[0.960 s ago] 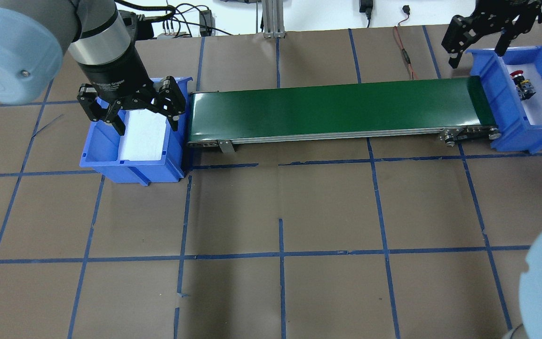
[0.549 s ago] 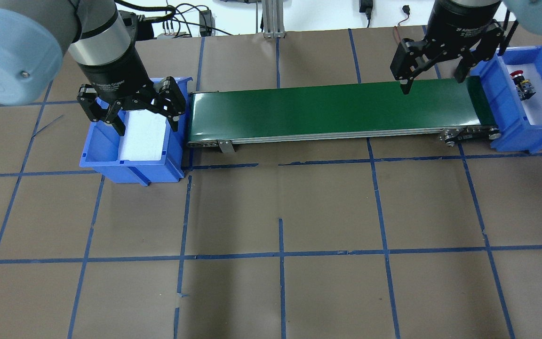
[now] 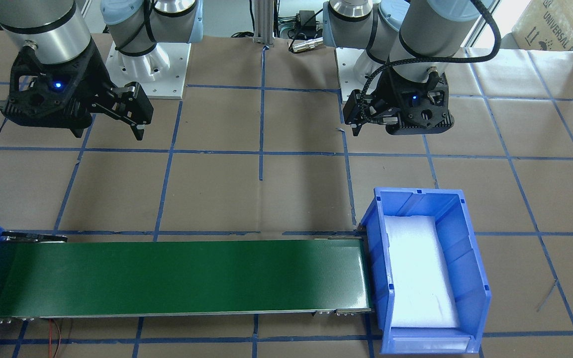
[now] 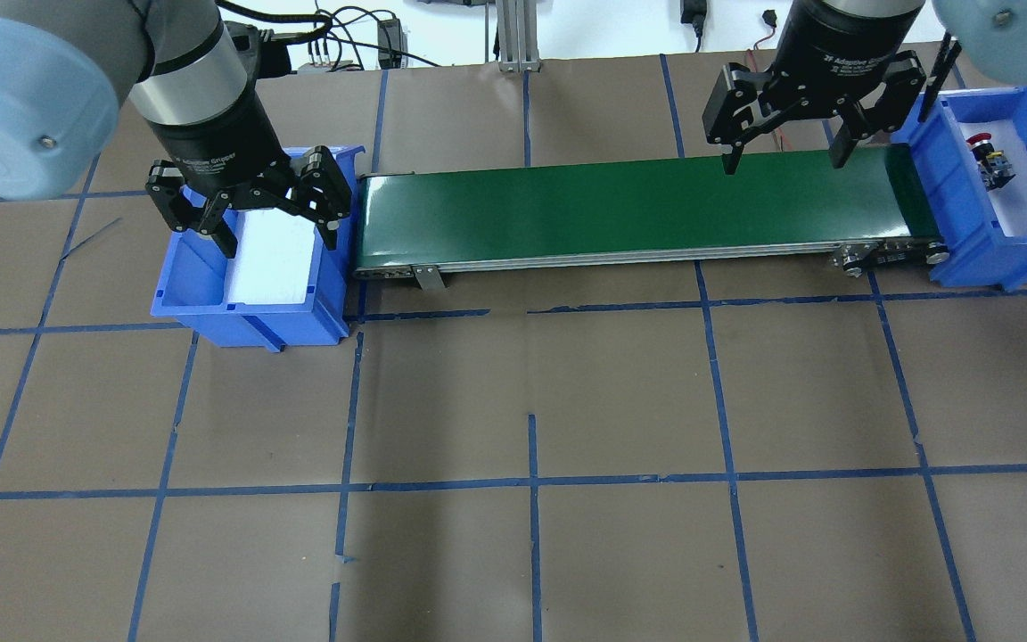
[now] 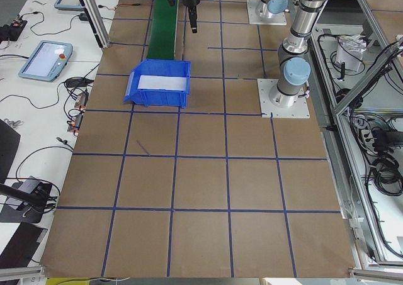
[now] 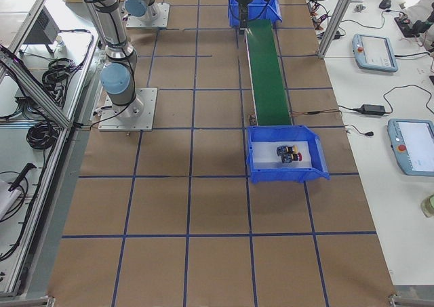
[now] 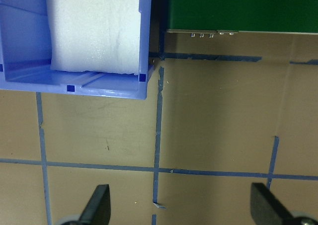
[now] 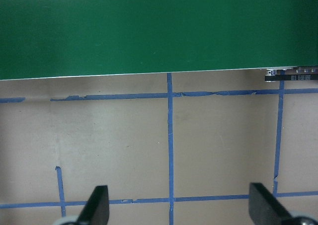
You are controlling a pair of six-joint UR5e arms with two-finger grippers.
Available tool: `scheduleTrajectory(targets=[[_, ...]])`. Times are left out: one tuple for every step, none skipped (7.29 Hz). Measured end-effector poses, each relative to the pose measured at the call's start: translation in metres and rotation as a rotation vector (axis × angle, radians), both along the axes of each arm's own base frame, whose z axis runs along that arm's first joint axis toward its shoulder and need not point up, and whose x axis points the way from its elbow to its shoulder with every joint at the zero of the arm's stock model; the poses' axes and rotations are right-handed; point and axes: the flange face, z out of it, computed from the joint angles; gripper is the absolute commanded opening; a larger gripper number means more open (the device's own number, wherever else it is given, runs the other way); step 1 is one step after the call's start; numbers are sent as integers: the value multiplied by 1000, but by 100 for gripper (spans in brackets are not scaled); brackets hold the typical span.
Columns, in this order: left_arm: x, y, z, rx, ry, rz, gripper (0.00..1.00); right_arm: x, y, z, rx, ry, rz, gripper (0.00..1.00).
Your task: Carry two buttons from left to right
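Note:
Two buttons [image 4: 991, 160] lie close together on white foam in the blue right bin [image 4: 977, 259]. They also show in the exterior right view [image 6: 289, 153]. One red cap [image 4: 980, 140] shows; I cannot make out the yellow cap. My right gripper [image 4: 781, 159] is open and empty, high over the table beside the right half of the green conveyor belt [image 4: 629, 205]. Its wrist view [image 8: 179, 207] shows only belt and table. My left gripper [image 4: 246, 214] is open and empty, high by the blue left bin [image 4: 210, 308], which holds only white foam [image 7: 94, 26].
The conveyor spans between the two bins; it also shows in the front view [image 3: 167, 278], as does the left bin [image 3: 475, 258]. Blue tape lines grid the brown table. Cables and a metal post [image 4: 513, 36] lie along the far edge.
My right gripper has moved left, from over the right bin's far corner to over the table beside the belt's right half. The left arm has not moved.

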Motion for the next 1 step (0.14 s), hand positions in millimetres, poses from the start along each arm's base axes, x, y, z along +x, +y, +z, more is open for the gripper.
scheduleTrajectory(targets=[[0,1,0,1,0,0,100,0,-6,0,4,4,3,100]])
